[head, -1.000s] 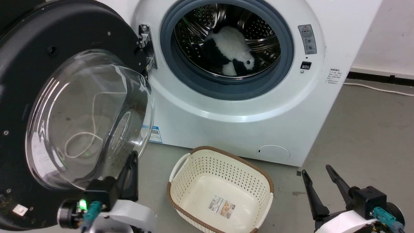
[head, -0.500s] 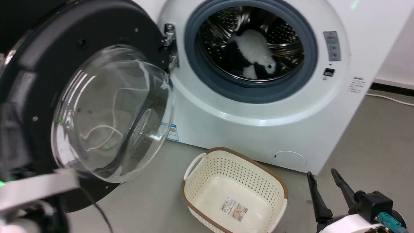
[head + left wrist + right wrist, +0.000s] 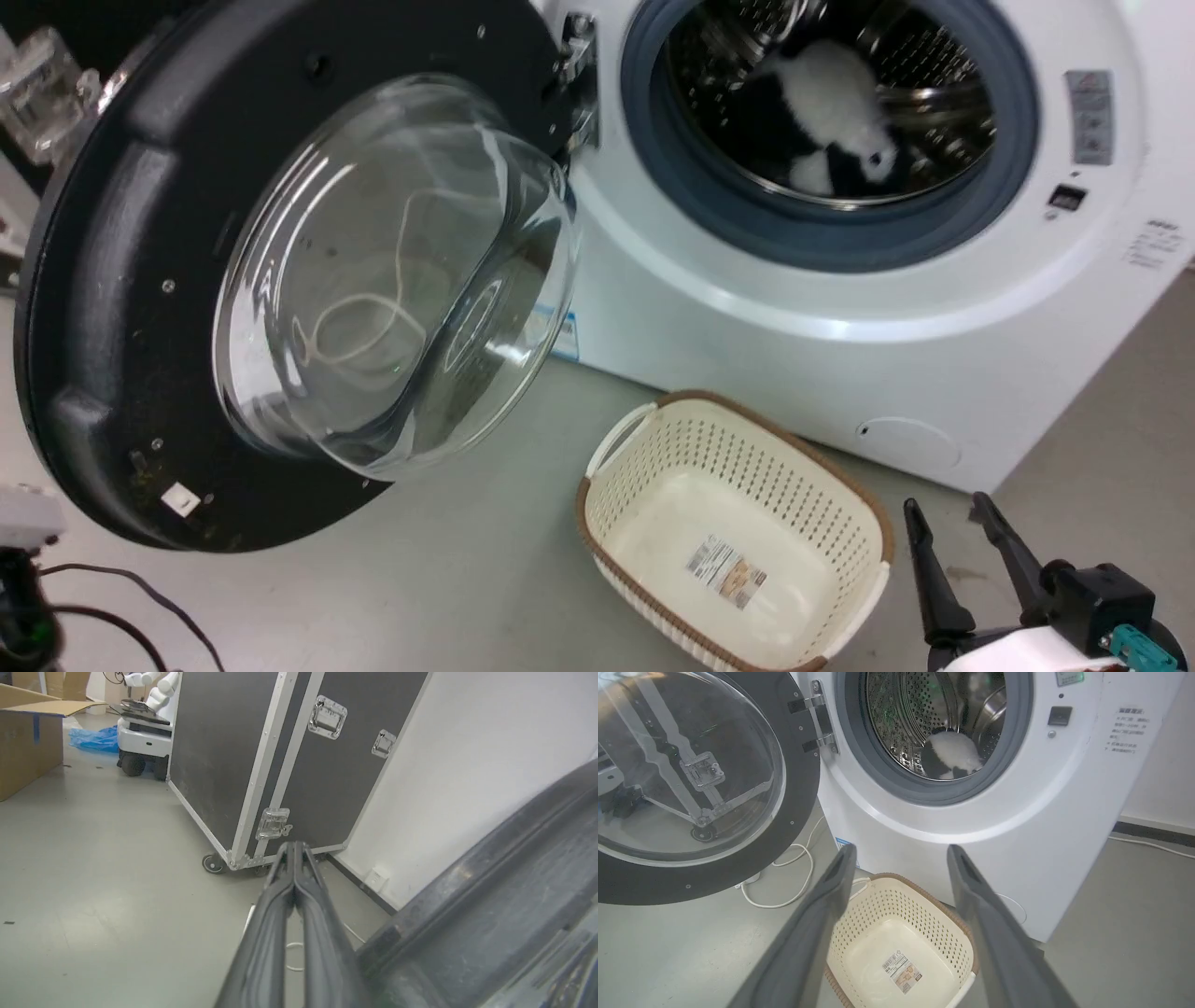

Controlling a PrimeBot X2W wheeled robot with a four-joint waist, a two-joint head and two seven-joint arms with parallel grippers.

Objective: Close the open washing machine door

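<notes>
Presently the door (image 3: 121, 280) stands wide open left of the drum (image 3: 943, 75), the left gripper (image 3: 294, 848) pinched shut just beside its outer face, the right gripper (image 3: 901, 851) spread empty, so a glancing push could slip off, leaving it unlatched.

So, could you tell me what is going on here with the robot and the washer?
The robot is working on closing the washing machine door, which hangs wide open. Its left gripper, fingers shut, sits beside the door's dark outer edge; contact isn't clear. The right gripper is open, holding nothing, low near a cream basket. A black-and-white plush toy lies in the drum.
</notes>
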